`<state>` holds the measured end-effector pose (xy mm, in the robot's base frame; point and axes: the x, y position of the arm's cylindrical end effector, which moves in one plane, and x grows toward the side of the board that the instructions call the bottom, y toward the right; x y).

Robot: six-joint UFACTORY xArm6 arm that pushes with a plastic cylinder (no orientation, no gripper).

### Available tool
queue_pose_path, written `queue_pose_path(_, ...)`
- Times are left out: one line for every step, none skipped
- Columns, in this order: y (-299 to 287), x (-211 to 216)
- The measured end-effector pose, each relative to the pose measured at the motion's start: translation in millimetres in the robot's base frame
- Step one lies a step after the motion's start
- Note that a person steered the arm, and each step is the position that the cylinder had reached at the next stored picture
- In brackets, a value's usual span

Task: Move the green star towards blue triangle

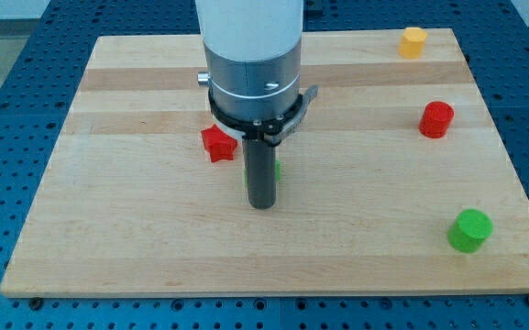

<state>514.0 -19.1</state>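
Four blocks show in full on the wooden board (136,247); a fifth is mostly hidden. The visible ones are a red star (216,144) just left of the rod, a yellow block (413,41) at the view's top right, a red cylinder (436,119) on the view's right, and a green cylinder (469,229) at the view's lower right.

The green star (277,170) appears only as a thin green sliver along the rod's right edge; the rest is concealed behind the rod. The robot's tip (261,205) sits at the board's centre, directly at that sliver. Contact cannot be confirmed, though the two look touching or just beside each other. The end effector is a plain rod with no jaws, so no open or closed state applies.

No blue triangle is visible anywhere on the board; it may lie behind the arm's body. Progress is therefore judged as early: the tip is at the star, and the push toward the target remains to be done.
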Motion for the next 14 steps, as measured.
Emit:
queue_pose_path(0,-3)
queue_pose_path(-1,-3)
queue_pose_path(-23,-3)
queue_pose_path(-51,-3)
queue_pose_path(-65,-14)
queue_pose_path(-66,-28)
queue_pose_path(-63,-38)
queue_pose_path(-53,-49)
queue_pose_path(-41,-50)
queue_pose_path(-41,-46)
queue_pose_path(-41,-35)
queue_pose_path(-40,-33)
queue_pose_path(-36,-35)
queue_pose_path(-30,-35)
